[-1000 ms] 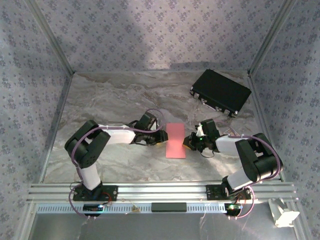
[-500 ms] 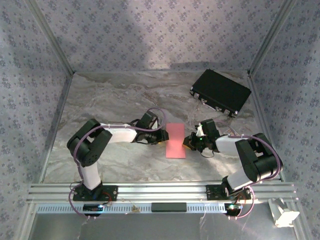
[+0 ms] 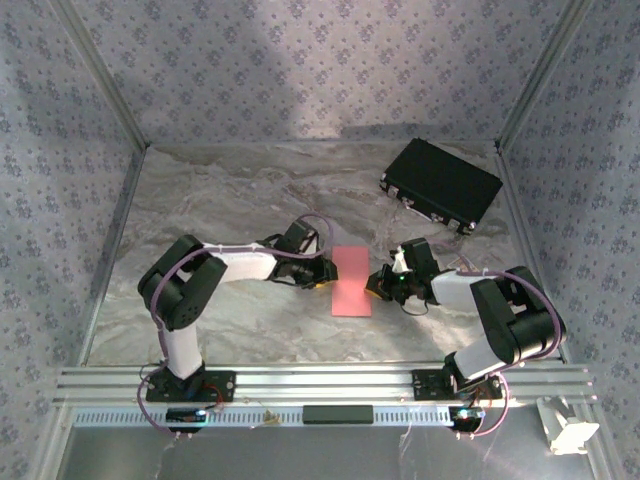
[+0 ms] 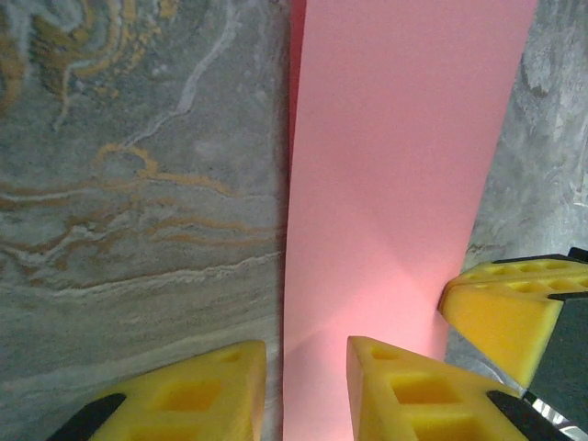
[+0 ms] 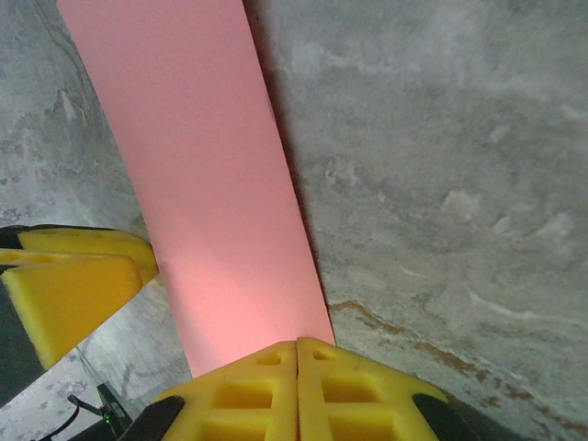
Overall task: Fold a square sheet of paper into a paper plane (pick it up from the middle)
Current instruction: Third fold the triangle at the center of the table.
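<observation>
I have open desk across the far left, and a bare strip between the pink sheet and the near rail. Both of the sheet's long sides are blocked. The left arm reaches in with its jaws slightly parted at the left edge, and the right arm has its jaws pressed together at the right edge. The black case takes the far right corner. Papered walls close 3 sides.

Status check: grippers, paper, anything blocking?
Left gripper open, fingers straddling one edge of pink paper. Right gripper shut at opposite edge. Paper a narrow strip, flat on table. Black case far back, not in the way.
</observation>
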`<state>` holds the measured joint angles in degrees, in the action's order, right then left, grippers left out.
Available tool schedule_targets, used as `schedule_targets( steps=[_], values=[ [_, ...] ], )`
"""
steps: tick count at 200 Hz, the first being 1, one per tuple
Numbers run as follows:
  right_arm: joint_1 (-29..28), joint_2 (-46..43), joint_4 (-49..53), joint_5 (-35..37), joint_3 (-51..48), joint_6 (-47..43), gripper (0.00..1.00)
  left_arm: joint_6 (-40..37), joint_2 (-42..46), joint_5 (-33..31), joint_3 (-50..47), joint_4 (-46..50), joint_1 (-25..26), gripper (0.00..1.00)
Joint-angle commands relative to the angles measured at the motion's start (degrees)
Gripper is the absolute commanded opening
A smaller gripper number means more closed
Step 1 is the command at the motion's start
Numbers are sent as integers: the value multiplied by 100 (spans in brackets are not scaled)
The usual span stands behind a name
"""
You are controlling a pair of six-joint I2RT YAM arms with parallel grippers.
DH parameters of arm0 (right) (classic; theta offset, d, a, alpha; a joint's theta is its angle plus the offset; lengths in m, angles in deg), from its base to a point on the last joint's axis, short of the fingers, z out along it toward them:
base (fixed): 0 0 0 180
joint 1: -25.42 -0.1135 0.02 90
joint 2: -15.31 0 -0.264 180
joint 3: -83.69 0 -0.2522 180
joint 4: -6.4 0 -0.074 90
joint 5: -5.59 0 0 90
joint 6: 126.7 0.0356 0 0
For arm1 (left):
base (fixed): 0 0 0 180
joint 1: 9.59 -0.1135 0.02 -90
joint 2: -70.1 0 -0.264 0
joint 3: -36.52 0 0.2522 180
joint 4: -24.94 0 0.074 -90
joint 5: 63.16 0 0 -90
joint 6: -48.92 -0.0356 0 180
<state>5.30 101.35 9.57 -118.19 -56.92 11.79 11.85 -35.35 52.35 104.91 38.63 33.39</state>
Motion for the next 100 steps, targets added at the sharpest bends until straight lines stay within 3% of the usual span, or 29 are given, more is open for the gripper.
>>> schedule_targets(
  steps=[1, 100],
  values=[
    [-12, 116, 503, 372, -135, -52, 8, -153, -209, 366, 89, 7, 100, 29],
    [-15, 86, 525, 399, -131, -55, 8, -186, -204, 540, 138, -109, 96, 29]
  ],
)
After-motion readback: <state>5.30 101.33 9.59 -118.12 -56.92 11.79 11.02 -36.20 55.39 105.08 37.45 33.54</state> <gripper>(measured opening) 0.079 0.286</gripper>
